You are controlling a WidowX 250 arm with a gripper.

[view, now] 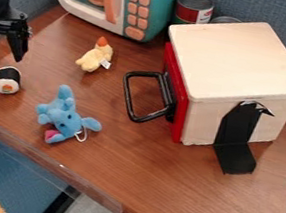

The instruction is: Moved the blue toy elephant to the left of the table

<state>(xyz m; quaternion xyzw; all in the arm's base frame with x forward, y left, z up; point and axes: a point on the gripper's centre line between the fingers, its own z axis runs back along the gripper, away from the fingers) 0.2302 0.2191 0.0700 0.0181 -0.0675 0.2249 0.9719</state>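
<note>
The black gripper [0,47] hangs at the upper left of the camera view, its two fingers spread apart with nothing between them. Below and to the right of it, the blue toy elephant [65,117] lies on the brown table [161,182], near the table's front left edge. The elephant has a pink patch at its lower side and a white loop of string. Gripper and elephant are well apart.
A sushi toy [8,80] stands between gripper and elephant. Behind are a yellow plush duck [96,56], a teal toy microwave [143,7] and a can [193,7]. A wooden box [237,62] with a black handle [134,94] stands at the right.
</note>
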